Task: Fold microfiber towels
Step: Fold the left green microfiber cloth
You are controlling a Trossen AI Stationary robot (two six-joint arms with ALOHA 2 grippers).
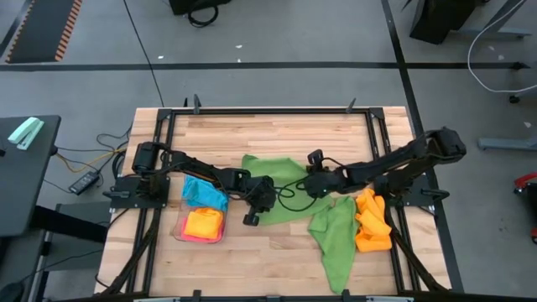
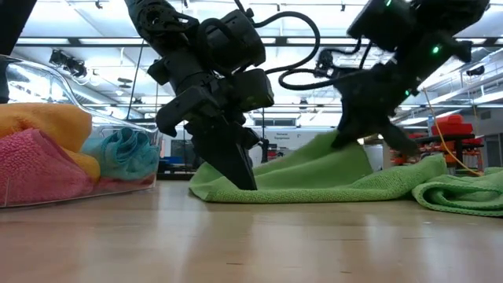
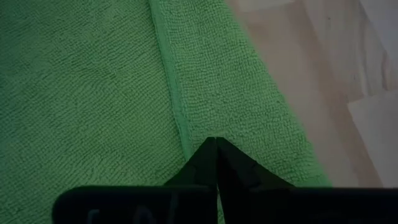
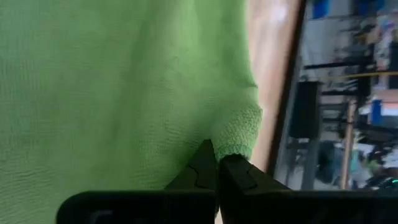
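A wooden table [image 1: 277,252] is filling the centre of the high view, with two dark arms reaching in from its left and right sides. A green towel [image 1: 281,180] is lying spread at the middle of the frame, and both arms are working on it.

The left gripper [image 1: 252,216] is sitting at the towel's lower left edge, its fingers pressed together over the cloth near the hem. The left wrist view is showing the fingertips closed right on the stitched border.

The right gripper [image 1: 312,184] is sitting just right of the towel's centre, fingers also pressed together and pinching a corner. In the low view this corner is being held up off the table, so the cloth is rising in a slope toward the right of the frame.

At the left of the frame, a clear tray [image 1: 180,228] is holding orange, pink and blue towels [image 1: 204,210], which look bundled rather than neatly flat. At the lower right, a second green towel [image 1: 334,239] and an orange towel [image 1: 372,222] are lying crumpled and unfolded.

Judging by this, the fold on the middle towel is only starting, and at least two more are waiting.
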